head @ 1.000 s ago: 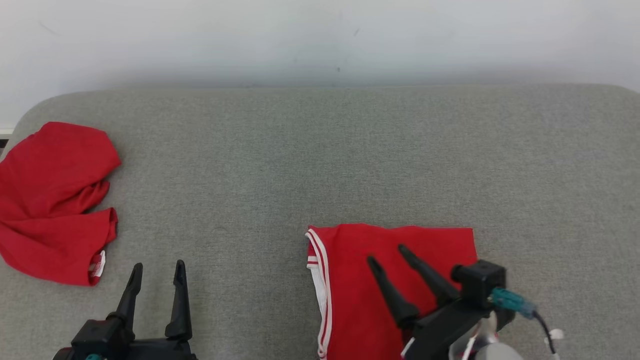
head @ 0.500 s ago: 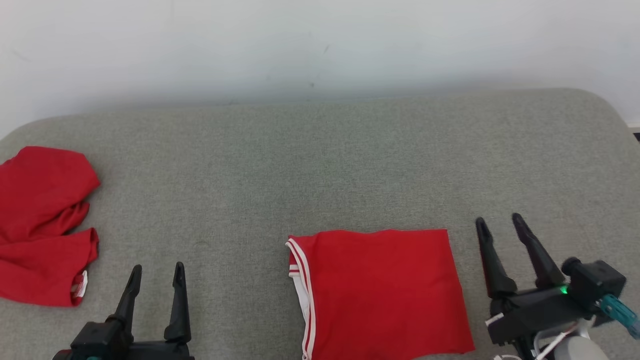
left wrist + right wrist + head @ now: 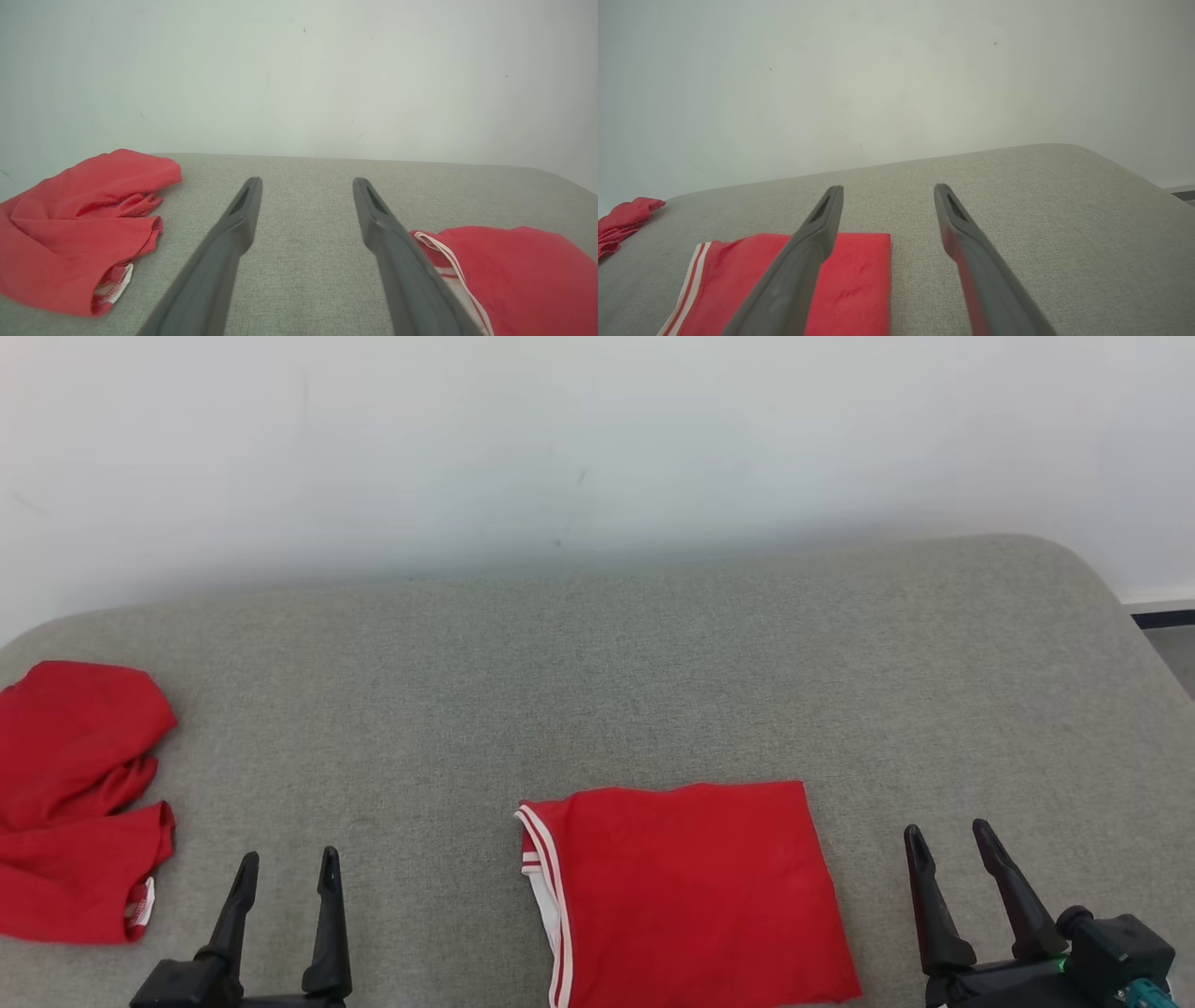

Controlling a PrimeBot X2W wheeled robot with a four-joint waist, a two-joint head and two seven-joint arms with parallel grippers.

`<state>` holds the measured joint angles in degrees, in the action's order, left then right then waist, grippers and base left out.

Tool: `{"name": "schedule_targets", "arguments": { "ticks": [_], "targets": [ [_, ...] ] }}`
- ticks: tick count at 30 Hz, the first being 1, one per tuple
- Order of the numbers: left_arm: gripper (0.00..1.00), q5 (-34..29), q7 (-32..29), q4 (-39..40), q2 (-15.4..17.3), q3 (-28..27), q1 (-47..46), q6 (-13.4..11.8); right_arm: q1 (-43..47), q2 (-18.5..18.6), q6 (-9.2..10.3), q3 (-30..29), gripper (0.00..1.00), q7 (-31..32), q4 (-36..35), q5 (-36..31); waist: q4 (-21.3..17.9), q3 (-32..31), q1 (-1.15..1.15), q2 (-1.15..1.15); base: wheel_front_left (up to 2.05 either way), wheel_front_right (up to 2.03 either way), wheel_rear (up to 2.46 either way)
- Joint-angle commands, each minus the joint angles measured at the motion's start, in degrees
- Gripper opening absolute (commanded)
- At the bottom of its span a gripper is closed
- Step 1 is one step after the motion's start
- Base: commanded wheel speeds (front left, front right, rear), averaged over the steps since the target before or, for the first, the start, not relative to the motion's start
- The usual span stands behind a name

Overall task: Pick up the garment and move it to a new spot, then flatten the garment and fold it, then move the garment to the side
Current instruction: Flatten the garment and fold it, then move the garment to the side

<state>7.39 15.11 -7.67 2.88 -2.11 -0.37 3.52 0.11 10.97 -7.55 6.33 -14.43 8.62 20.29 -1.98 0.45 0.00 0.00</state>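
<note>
Head view shows the garment (image 3: 691,896) nearly whole, while the wrist views crop it: folded flat, red, white-striped edge. Jaws of left gripper (image 3: 285,861) and right gripper (image 3: 948,833) gape empty.

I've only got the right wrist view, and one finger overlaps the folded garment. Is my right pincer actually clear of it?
Observer: Yes. The head view shows the right pincer open, to the right of the folded garment, with a gap between them.
Operator: And the other arm?
Observer: The left pincer is open too, over bare cushion, between the folded garment and a red heap.
Operator: Is that heap folded?
Observer: No. The left wrist view shows it rumpled, with white trim at one opening.
</note>
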Motion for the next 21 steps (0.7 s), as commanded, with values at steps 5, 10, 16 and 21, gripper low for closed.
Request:
{"name": "schedule_targets", "arguments": {
  "ticks": [5, 10, 16, 21],
  "targets": [
    [1.00, -0.75, 0.04, 0.52, 0.03, -0.37, 1.77, 0.14, 1.07, -0.70, 0.14, 0.13, 1.00, -0.73, 0.54, -1.04, -0.40, -0.83, 0.00, 0.00, 0.00, 0.00, 0.00],
    [1.00, -1.51, 0.04, 1.44, 0.03, -0.49, 2.98, 0.19, 1.18, -1.04, 0.14, -0.30, 1.00, -0.80, 0.66, -1.94, -0.08, -1.20, 0.00, 0.00, 0.00, 0.00, 0.00],
    [1.00, -2.02, 0.04, 2.10, 0.03, -0.96, 4.13, 0.22, 1.35, -1.92, 0.14, -1.57, 1.00, -0.80, 0.35, -2.60, 0.61, -1.43, 0.00, 0.00, 0.00, 0.00, 0.00],
    [1.00, -2.46, 0.04, 2.29, 0.03, -1.33, 4.35, 0.28, 1.77, -2.24, 0.14, -1.77, 1.00, -0.80, 0.12, -3.36, 1.21, -1.45, 0.00, 0.00, 0.00, 0.00, 0.00]
  ]
}}
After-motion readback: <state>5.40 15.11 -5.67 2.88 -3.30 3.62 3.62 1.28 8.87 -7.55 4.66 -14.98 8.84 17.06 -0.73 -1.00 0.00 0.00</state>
